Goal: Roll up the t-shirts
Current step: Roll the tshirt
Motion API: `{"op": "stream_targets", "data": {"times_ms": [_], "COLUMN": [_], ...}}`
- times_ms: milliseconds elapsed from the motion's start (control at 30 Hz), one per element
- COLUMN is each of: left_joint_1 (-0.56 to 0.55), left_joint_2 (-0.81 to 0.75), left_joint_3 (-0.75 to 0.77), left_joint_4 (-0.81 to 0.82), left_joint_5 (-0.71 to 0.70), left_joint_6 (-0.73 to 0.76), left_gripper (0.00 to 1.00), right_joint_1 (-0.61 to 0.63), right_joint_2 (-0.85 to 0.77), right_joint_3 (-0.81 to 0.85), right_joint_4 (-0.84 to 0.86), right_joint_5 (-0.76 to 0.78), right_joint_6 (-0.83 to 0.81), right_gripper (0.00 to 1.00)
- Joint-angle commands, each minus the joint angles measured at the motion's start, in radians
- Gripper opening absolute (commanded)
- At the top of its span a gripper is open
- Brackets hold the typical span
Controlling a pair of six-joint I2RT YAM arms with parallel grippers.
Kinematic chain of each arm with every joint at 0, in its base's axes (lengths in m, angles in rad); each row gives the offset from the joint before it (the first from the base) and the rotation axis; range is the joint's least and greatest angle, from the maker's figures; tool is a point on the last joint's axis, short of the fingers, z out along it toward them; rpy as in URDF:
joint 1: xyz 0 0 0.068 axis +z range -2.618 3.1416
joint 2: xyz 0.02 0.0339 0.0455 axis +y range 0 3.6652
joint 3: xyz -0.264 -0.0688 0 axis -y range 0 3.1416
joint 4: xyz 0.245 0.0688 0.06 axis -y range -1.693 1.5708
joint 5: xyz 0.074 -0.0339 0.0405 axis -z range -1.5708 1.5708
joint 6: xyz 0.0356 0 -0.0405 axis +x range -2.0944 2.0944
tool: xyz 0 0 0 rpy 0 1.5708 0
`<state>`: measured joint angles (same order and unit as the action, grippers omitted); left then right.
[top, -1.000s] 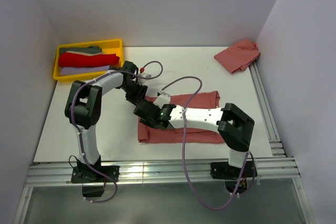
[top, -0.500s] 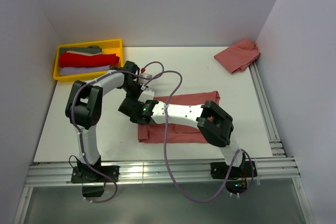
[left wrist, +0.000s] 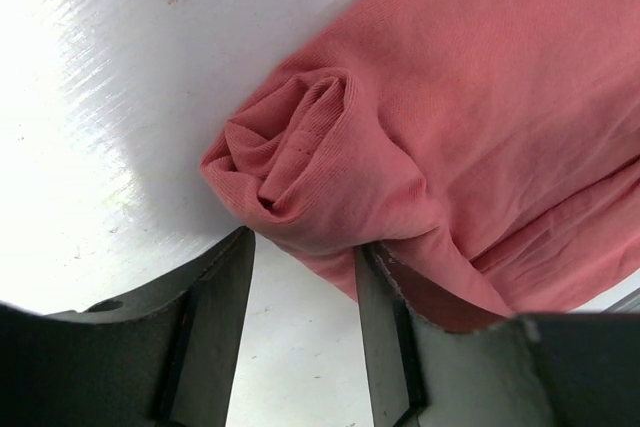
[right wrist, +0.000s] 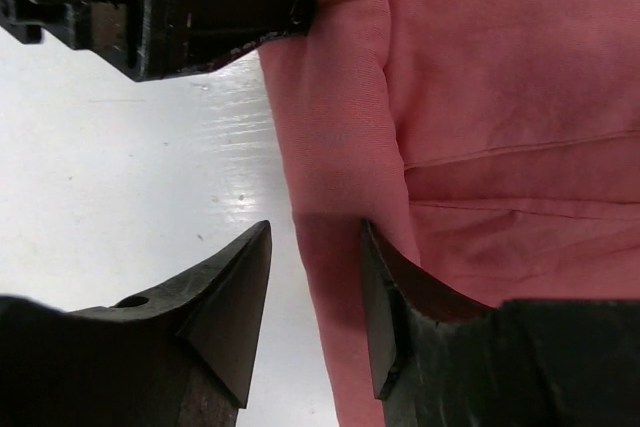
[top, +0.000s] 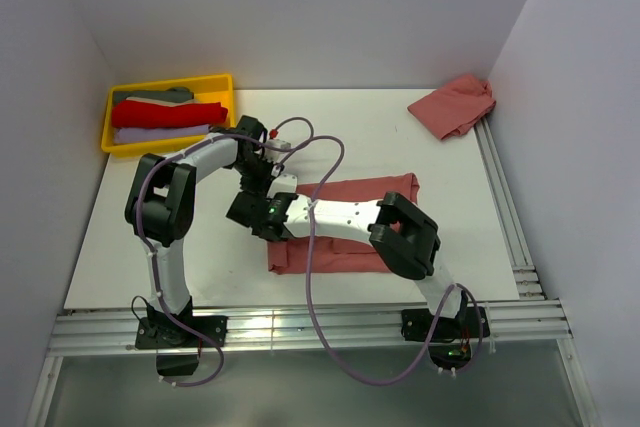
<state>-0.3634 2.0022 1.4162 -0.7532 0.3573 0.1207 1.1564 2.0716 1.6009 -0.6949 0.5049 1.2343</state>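
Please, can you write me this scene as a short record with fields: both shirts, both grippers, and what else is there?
worked t-shirt: folded flat, left end curled into a small roll
other t-shirt: crumpled, far right corner
left gripper: open, at the rolled end
right gripper: open, straddling the shirt's left edge
yellow tray: far left, folded clothes inside

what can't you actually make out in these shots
- Top view: left end of the folded t-shirt, covered by both wrists.
- Left wrist view: whether the left claw grips the rolled corner; cloth overlaps one finger.
- Right wrist view: most of that shirt, cut off by the frame's edges.
- Top view: how many clothes lie in the yellow tray; too small.
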Motion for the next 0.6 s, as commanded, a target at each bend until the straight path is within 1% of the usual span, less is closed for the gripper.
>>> {"op": "stream_targets", "data": {"times_ms": [0, 67, 367, 433, 567], "left_joint_1": [-0.006, -0.005, -0.003, 0.003, 0.04], "left_joint_2": [0.007, 0.006, -0.006, -0.014, -0.023], "left_joint_3": [0.026, 0.033, 0.093, 0.119, 0.162], "left_joint_4": [0.009, 0.008, 0.008, 0.014, 0.023], "left_joint_5": [-0.032, -0.029, 0.011, 0.015, 0.074], "left_joint_6": [0.03, 0.03, -0.001, -0.022, -0.061], "left_gripper": [0.52, 0.54, 0.6, 0.6, 0.61], "right_joint_1": [0.009, 0.011, 0.016, 0.016, 0.02], "right_joint_2": [0.03, 0.038, 0.085, 0.093, 0.122], "right_joint_3": [0.03, 0.03, 0.051, 0.057, 0.076], "right_joint_4": [-0.075, -0.08, -0.129, -0.156, -0.195], "right_joint_5": [0.05, 0.046, 0.006, 0.006, -0.014], "right_joint_6": [0.016, 0.014, 0.008, 0.013, 0.011], "right_gripper": [0.49, 0.51, 0.53, 0.54, 0.55]}}
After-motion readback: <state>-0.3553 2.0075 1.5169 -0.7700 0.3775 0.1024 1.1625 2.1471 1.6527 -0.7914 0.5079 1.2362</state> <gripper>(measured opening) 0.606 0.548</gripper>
